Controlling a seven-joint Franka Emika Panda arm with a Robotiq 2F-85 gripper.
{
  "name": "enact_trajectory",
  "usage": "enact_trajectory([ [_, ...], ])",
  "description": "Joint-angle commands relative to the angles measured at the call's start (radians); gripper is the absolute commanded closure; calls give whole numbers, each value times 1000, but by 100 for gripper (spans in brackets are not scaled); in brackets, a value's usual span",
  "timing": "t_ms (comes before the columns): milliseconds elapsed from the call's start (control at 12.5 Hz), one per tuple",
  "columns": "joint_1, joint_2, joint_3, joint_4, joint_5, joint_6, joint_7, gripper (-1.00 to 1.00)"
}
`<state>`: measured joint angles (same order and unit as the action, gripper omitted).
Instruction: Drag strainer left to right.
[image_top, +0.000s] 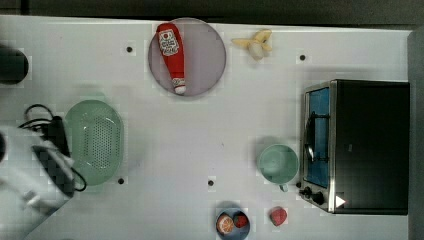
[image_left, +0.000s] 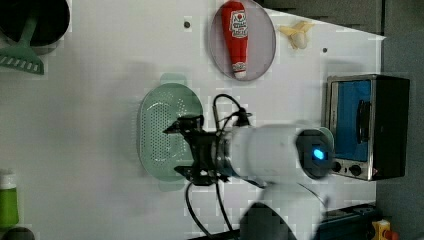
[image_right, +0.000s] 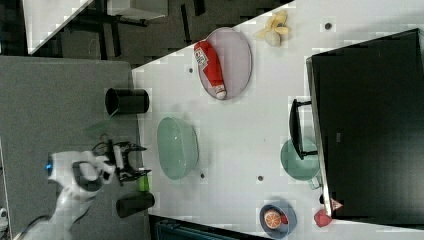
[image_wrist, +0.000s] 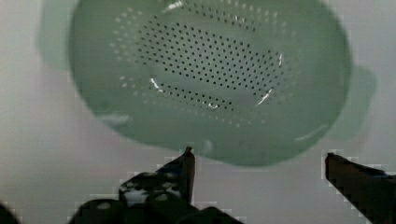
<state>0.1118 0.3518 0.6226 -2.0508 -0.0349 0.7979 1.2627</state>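
At the top view's left, the spread gripper (image_wrist: 259, 158) hovers over the strainer (image_top: 95, 141), likely light, stiff and slippery; pinch its near rim.

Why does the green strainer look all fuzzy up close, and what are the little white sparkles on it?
In the wrist view the strainer sits very near the lens, so its rim looks soft and smeared, and the white sparkles are light glinting off the shiny plastic; the top view shows the strainer more crisply, with the arm beside it blurred; the left view blurs the white arm, while the open end effector stays fairly sharp.
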Motion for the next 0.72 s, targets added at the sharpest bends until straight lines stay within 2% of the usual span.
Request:
enact_trajectory([
  [80, -27, 125, -63, -26, -80, 114, 115, -100],
  [240, 0, 177, -112, -26, -116, 163, 144, -100],
  [480, 42, 195, -191, -36, -116, 166, 178, -100],
  [720, 58, 197, -219, -60, -116, 169, 178, -100],
])
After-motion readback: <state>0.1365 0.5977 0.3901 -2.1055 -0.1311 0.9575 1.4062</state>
